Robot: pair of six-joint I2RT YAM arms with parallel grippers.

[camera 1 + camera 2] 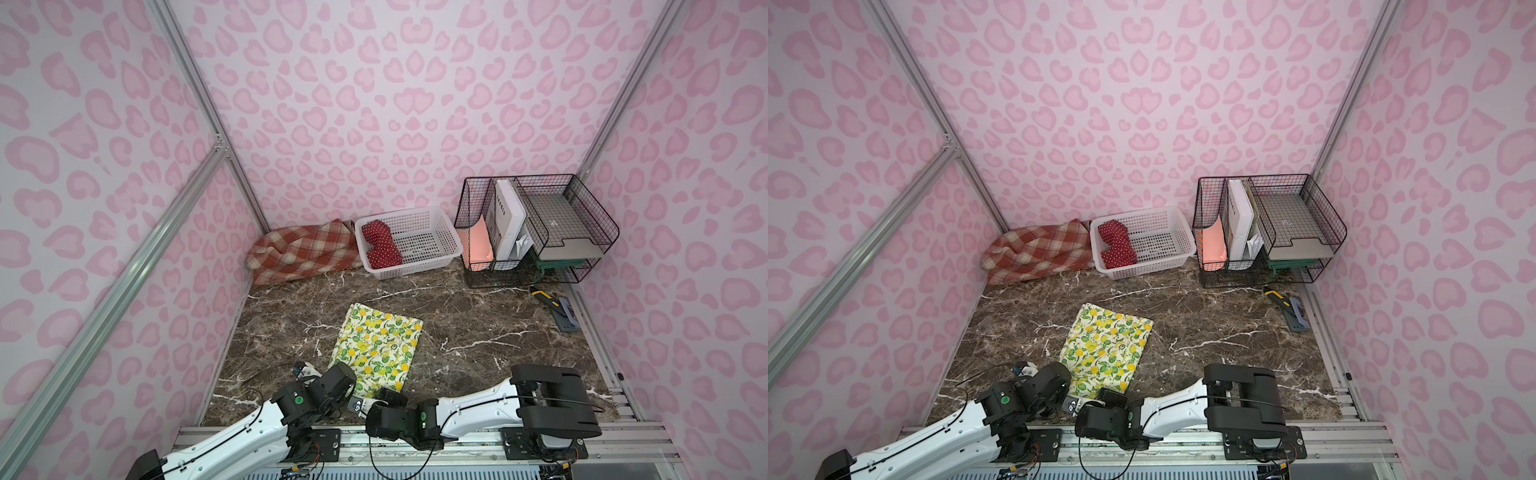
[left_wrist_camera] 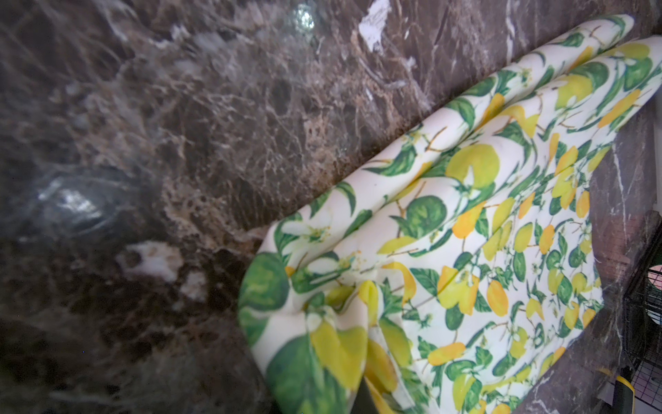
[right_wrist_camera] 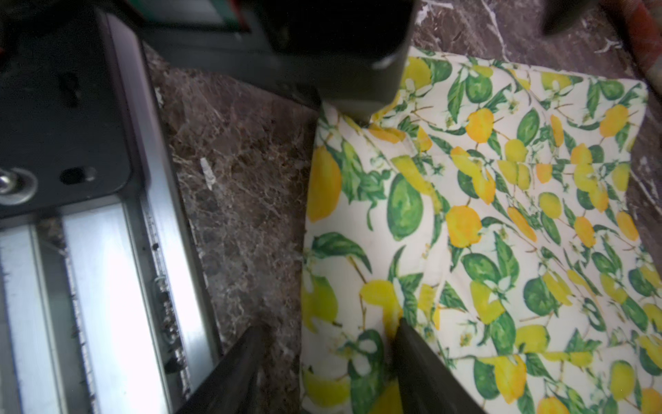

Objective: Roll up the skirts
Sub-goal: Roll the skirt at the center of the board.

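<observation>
The lemon skirt [image 1: 376, 345] lies folded flat, not yet rolled, at the near middle of the table [image 1: 478, 316]. The left gripper [image 3: 360, 111] is clamped on its near-left corner. The right gripper [image 3: 331, 324] straddles the near edge, fingers apart. The roll seems about to start, and the right probably needs a grip first.

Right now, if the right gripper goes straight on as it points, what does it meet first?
Most likely the lemon skirt: the open right gripper straddles its edge. Further along stands the left gripper, shut on that edge; depth is unclear.
</observation>
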